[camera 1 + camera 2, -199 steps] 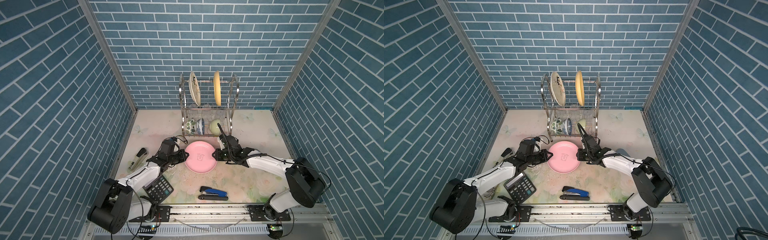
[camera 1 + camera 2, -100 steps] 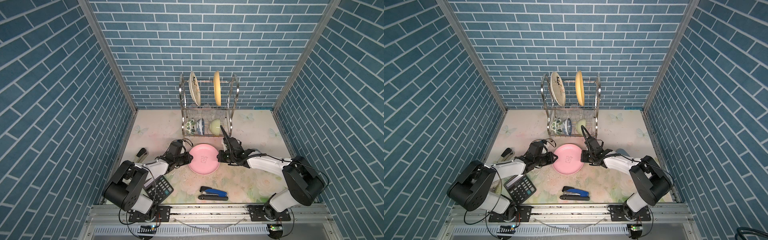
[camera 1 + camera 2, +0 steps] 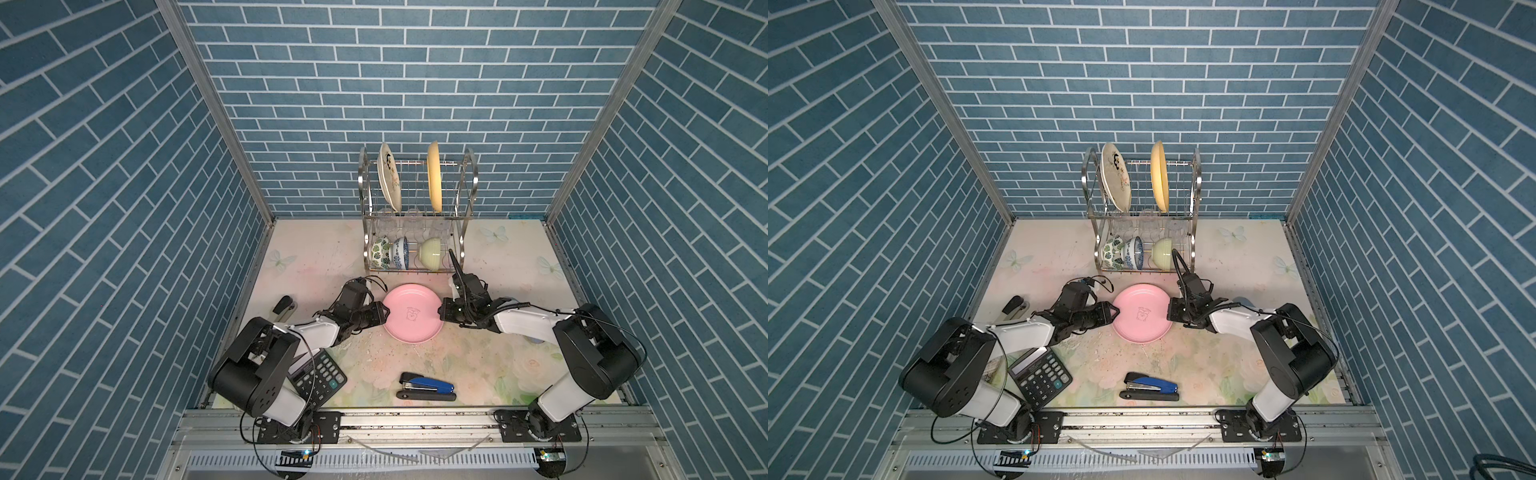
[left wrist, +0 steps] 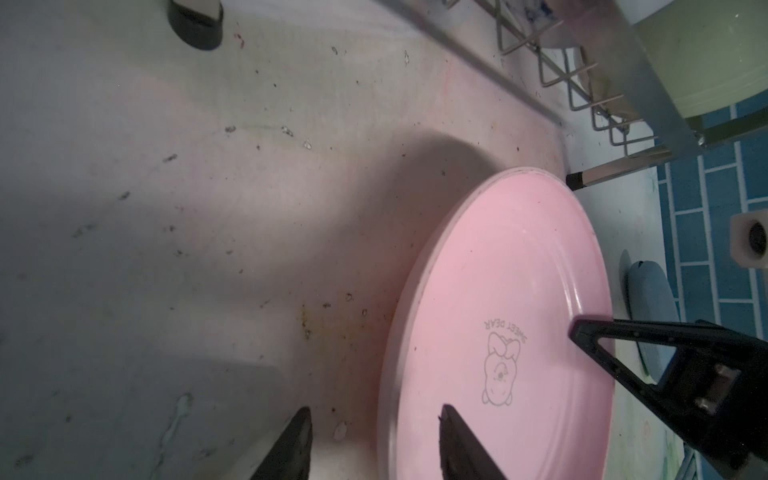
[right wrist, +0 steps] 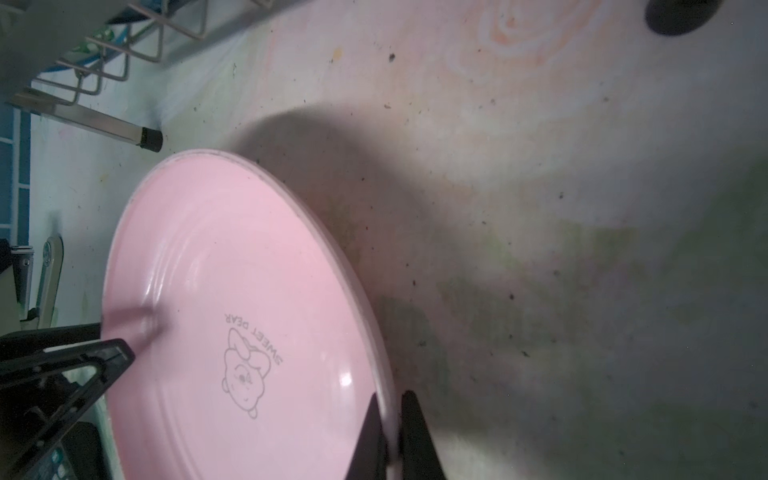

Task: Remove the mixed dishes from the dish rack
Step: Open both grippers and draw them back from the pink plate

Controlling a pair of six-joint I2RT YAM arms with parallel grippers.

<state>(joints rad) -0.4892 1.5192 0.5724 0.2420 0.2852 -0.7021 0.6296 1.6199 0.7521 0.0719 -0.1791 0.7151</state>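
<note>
The pink plate (image 3: pixel 411 312) (image 3: pixel 1142 312) lies flat, low on the table in front of the dish rack (image 3: pixel 471 174) (image 3: pixel 1196 174). My right gripper (image 3: pixel 441 309) (image 5: pixel 392 399) is shut on the plate's right rim (image 5: pixel 228 257). My left gripper (image 3: pixel 386 312) (image 4: pixel 376 415) stands open, its fingers on either side of the left rim (image 4: pixel 519 291) without pinching it. A cream floral plate (image 3: pixel 390 176) and a yellow plate (image 3: pixel 433 176) stand upright in the top tier. Green-leaf (image 3: pixel 380 253), blue-patterned (image 3: pixel 401 252) and pale green (image 3: pixel 430 251) bowls sit in the lower tier.
A black calculator (image 3: pixel 318 376) lies by the left arm's base. A blue stapler (image 3: pixel 426 386) lies near the front edge, and a grey stapler-like tool (image 3: pixel 284 306) sits at the left wall. Blue brick walls close in three sides.
My left gripper has opened and let go of the pink plate's left rim. The plate has shifted slightly right. My right gripper has closed on the rim.
</note>
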